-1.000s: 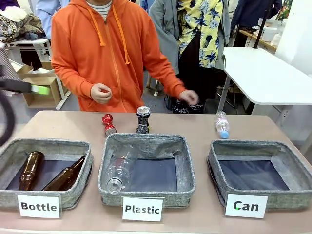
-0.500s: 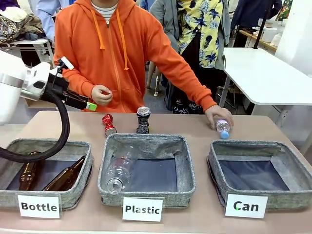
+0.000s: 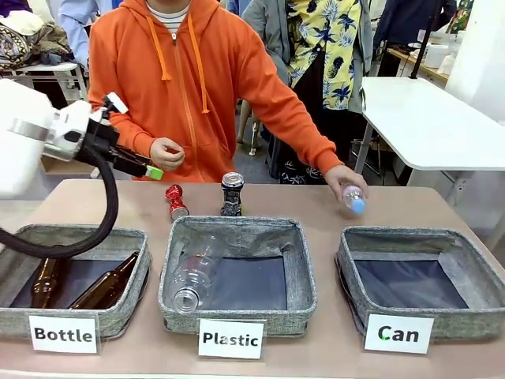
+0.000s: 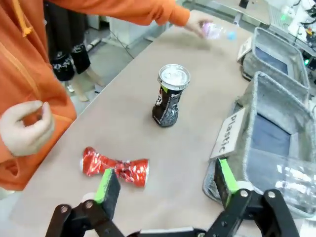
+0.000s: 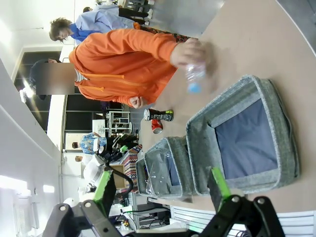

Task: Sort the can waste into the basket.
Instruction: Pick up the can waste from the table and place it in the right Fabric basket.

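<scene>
left gripper: raised over the table's far-left edge, in front of the orange hoodie; jaws released, nothing between them; in its wrist view the red can lies just past one pad
Bottle basket: left, two brown bottles lying inside
curled hand: person's, held at the hoodie, above the red can
red can: on its side on the table, behind the Plastic basket's left corner
dark can: upright, just right of the red can, near the Plastic basket's back rim
Plastic basket: middle, clear bottle lying inside
reaching hand: person's, gripping a small bottle, blue cap down
Can basket: right, well apart from both cans
right gripper: jaws released, nothing held, facing the Can basket from above
</scene>
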Robot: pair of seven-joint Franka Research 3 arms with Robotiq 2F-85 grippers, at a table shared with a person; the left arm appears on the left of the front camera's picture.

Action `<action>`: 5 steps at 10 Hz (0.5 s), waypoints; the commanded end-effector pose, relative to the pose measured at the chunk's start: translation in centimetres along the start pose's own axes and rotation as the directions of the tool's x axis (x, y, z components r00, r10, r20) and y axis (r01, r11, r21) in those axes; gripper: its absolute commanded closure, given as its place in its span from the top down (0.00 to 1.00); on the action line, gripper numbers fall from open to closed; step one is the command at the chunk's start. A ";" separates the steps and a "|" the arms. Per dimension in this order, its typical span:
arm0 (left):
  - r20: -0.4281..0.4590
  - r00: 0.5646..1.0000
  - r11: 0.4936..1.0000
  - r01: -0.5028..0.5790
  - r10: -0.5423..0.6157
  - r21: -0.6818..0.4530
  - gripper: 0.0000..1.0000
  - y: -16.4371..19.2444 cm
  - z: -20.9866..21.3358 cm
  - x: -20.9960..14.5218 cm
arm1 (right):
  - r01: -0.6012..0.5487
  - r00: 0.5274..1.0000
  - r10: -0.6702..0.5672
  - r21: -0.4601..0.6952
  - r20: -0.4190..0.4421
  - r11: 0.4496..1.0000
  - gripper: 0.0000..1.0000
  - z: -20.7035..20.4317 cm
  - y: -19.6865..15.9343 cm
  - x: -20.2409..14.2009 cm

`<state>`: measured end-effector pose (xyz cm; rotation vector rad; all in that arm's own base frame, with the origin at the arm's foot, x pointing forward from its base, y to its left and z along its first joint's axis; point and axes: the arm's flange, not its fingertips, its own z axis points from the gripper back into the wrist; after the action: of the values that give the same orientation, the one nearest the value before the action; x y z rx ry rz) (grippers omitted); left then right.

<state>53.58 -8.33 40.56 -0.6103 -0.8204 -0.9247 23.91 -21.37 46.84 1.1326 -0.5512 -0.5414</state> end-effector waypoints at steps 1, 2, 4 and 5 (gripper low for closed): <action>0.079 0.985 0.983 0.159 -0.152 -0.093 1.00 3.9 -5.0 2.3 | -0.022 1.000 0.022 0.030 0.012 0.999 1.00 0.0 0.2 0.3; 0.154 0.969 0.970 0.211 -0.193 -0.117 1.00 4.6 -6.1 2.6 | -0.022 1.000 0.022 0.030 0.012 0.999 1.00 0.0 0.2 0.3; 0.201 0.970 0.959 0.179 -0.134 -0.222 1.00 6.2 -1.3 0.5 | -0.022 1.000 0.022 0.030 0.012 0.999 1.00 0.0 0.2 0.3; 0.289 0.951 0.944 0.194 -0.114 -0.267 1.00 5.3 5.7 -2.7 | -0.022 1.000 0.022 0.030 0.012 0.999 1.00 0.0 0.2 0.3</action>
<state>59.68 -6.91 39.58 -0.8369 -0.9539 -1.1410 23.91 -21.38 46.83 1.1326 -0.5510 -0.5417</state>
